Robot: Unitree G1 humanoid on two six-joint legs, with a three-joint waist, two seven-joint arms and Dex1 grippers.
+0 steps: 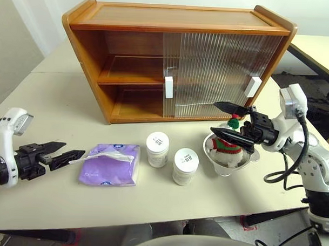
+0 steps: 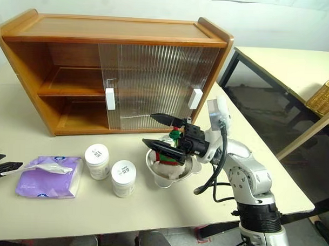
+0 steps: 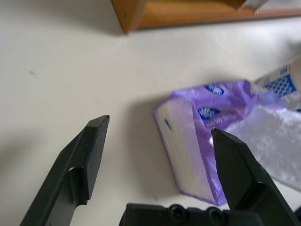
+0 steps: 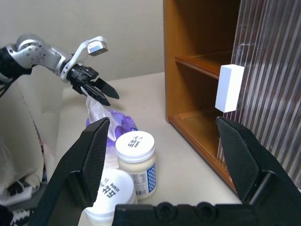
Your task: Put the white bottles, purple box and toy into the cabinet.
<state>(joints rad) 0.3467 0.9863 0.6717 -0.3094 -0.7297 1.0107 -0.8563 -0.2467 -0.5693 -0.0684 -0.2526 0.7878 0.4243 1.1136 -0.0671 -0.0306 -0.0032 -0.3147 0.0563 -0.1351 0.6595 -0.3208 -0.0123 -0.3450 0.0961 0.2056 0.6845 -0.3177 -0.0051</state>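
While all four items are sitting outside the open-shelved wooden cabinet, the left gripper, fingers spread and empty, is hovering beside the soft lavender tissue box; gripping it seems next.

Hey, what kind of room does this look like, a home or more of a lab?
Probably a lab or test room: plain pale tables pushed together, bare white walls, and a wooden cabinet staged on the tabletop with a few props. A wicker basket sits at the side.
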